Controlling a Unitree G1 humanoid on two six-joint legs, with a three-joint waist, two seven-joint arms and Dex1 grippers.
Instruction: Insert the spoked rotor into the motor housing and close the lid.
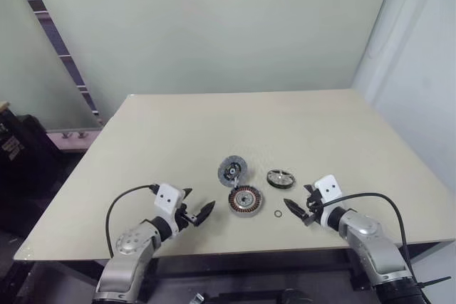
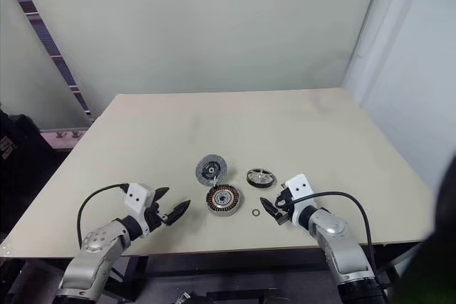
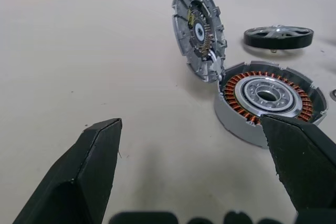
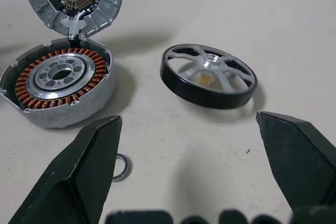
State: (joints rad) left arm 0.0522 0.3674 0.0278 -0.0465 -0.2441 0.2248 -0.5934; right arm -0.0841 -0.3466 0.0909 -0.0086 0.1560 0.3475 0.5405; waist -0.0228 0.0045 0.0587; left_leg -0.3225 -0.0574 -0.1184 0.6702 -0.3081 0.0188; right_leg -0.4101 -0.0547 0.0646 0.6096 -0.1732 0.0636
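Jaws apart; lid [image 3: 199, 29] upright beside housing [image 3: 268, 100]

On the table [image 1: 178, 126], lid [image 1: 232, 169] behind motor housing [image 1: 245, 199], spoked rotor [image 1: 281, 178] right.

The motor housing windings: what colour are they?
Copper-orange, ringing a silvery centre inside the motor housing; the right wrist view shows them best.

small ring [image 4: 122, 167] partly behind right tool finger, motor housing [image 3: 268, 98] edge behind left tool finger
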